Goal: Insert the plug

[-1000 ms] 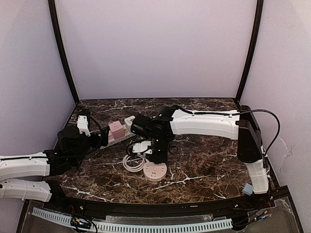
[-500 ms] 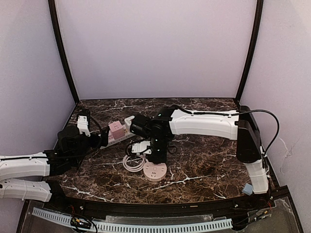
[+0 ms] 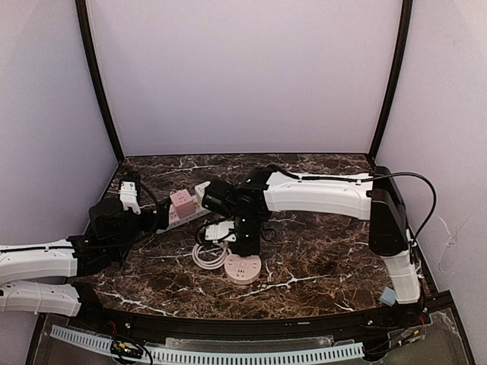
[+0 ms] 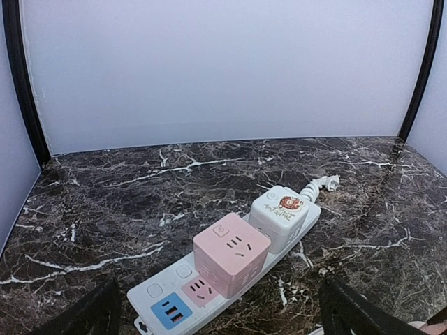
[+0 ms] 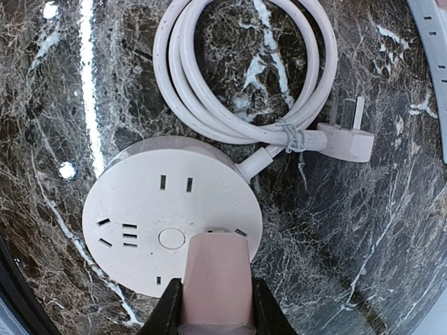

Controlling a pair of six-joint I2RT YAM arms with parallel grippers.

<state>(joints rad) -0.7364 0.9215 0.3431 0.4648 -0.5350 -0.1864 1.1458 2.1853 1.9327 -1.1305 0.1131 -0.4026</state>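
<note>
Plug (image 5: 216, 262) is pinched tight in the right claw (image 5: 216, 307), parked over the round socket (image 5: 140, 209), presumably so prongs meet slots.

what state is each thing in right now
pink plug: clamped in right end effector, tip at round socket, seating unclear
white cord: coiled, tied, white plug lying unplugged
power strip: flat, pink cube and white cube plugged in
left end effector: open, empty

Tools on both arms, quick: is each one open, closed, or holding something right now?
Left tool: open, holding nothing.
Right tool: closed on the pink plug, at the round socket.
</note>
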